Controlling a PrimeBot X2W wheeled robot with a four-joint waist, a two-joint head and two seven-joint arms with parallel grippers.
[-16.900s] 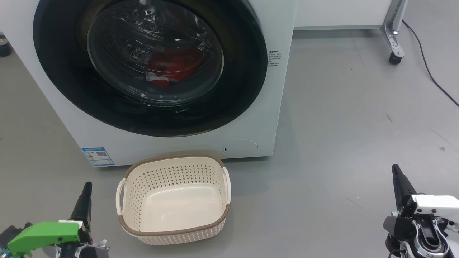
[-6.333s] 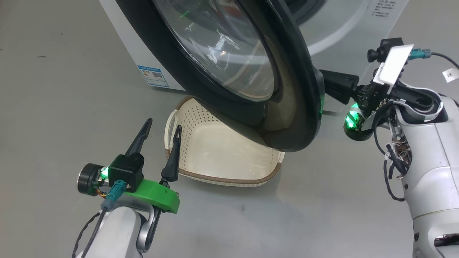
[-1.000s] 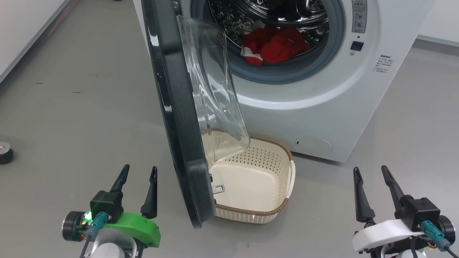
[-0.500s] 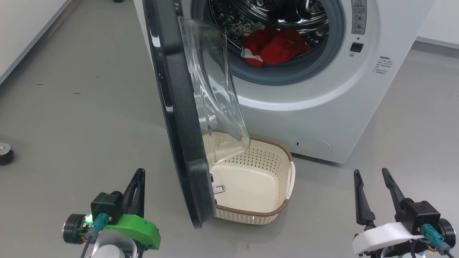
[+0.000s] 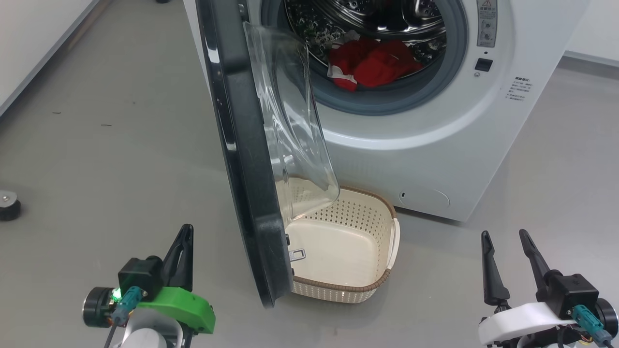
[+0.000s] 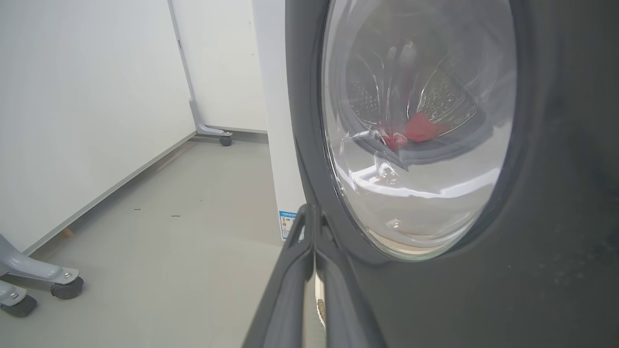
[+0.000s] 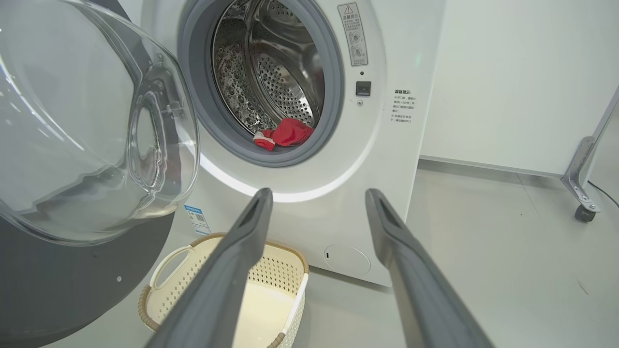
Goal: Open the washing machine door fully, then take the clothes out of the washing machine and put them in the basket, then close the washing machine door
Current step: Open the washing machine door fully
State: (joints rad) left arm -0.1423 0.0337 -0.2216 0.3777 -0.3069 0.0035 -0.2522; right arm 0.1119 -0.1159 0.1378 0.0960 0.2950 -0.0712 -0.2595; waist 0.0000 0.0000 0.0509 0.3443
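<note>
Black-rimmed washing machine door (image 5: 237,145) is half open, so we hold left gripper (image 5: 186,230) jaws together for pushing, right gripper (image 5: 504,234) jaws apart.

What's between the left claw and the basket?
The open washing machine door stands edge-on between left claw and basket, seen in the head view.

grey floor, white panels, a few casters

a smooth grey floor (image 5: 96,145) meets white wall panels (image 6: 72,96). in the left wrist view a slim metal leg (image 6: 192,108) ends in a small caster (image 6: 225,140), and two grey feet (image 6: 34,270) on wheels sit at the lower left corner. in the right wrist view a silver bracket (image 7: 578,164) stands on a black caster (image 7: 583,214). in the head view a dark wheel (image 5: 8,208) sits at the left edge.
</note>
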